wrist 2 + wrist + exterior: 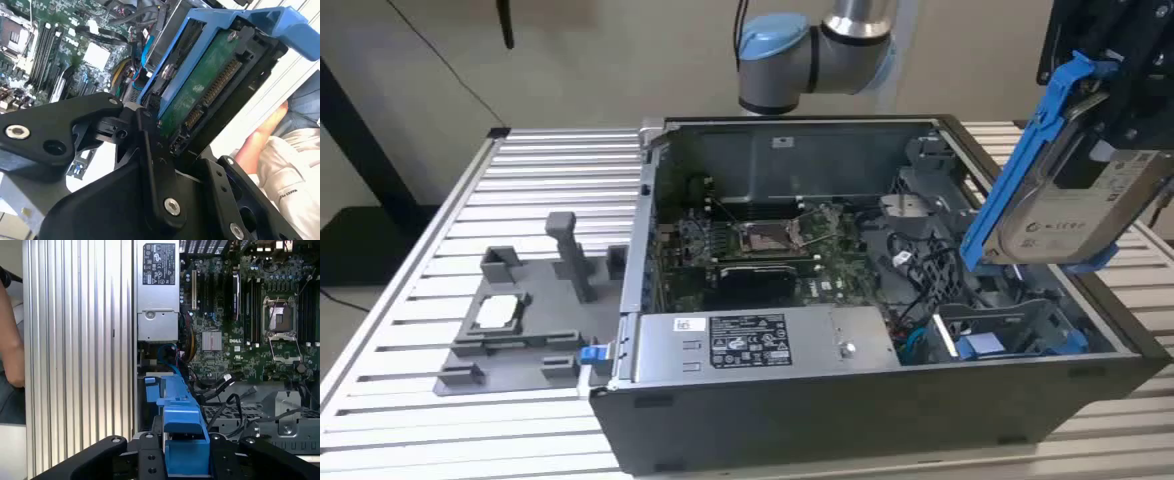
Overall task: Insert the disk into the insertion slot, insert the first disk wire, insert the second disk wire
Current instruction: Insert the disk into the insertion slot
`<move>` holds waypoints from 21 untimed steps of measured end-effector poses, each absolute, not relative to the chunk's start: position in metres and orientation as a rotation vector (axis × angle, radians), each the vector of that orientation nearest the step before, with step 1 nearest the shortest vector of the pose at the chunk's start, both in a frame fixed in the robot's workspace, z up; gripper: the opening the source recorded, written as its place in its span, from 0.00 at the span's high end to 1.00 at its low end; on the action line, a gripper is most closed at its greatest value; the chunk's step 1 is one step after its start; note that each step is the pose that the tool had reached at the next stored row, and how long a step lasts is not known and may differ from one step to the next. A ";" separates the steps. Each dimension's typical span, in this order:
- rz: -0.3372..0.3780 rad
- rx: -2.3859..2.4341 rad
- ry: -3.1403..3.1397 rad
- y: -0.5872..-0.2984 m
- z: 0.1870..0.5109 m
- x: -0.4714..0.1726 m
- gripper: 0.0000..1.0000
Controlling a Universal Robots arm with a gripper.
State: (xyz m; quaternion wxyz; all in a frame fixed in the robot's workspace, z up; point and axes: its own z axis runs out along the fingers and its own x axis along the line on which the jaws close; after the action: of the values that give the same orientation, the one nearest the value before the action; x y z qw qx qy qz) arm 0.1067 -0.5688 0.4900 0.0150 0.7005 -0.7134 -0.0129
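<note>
1. Tool. The tool (1121, 105) was clamped on the disk (1070, 222). In both wrist views its black fingers (150, 460) stood on either side of the blue carrier (183, 416) with no gap showing.

2. Position of the disk. I held the disk in the air, clear of the computer case (854, 425), over the end of the case at the exterior view's right. It touched nothing but the tool.

3. Orientation.
- The long axis stood steeply tilted. The upper end leaned toward the exterior view's right, and the lower end pointed down and toward that view's left, into the case.
- The labelled face was turned to the exterior view. The green circuit board (200, 97) was turned to the second wrist view.

4. Governing relation. The drive bay (1003, 328) lay below the disk's lower end, just inside the case wall and beside the power-supply box (761, 345). Disk and bay were near each other but apart, so I judged the disk not yet inserted. I also judged its axis to be out of line with the bay.

5. Surroundings. The motherboard (761, 240) lay farther in. A blue cable (167, 356) lay loose near the bay. The case stood on the slatted worktop (560, 160), and a person's arm (260, 142) was beside it.
</note>
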 end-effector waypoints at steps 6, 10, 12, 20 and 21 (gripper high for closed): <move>-0.040 2.180 -2.220 -0.569 0.490 0.107 0.67; -0.040 2.180 -2.220 -0.569 0.490 0.107 0.67; -0.040 2.180 -2.220 -0.569 0.488 0.107 0.67; -0.040 2.180 -2.220 -0.569 0.477 0.107 0.67; -0.040 2.180 -2.220 -0.569 0.475 0.107 0.67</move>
State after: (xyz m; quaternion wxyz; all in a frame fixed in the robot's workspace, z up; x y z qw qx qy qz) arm 0.1069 -0.5688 0.4753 0.0151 0.7005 -0.7134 -0.0127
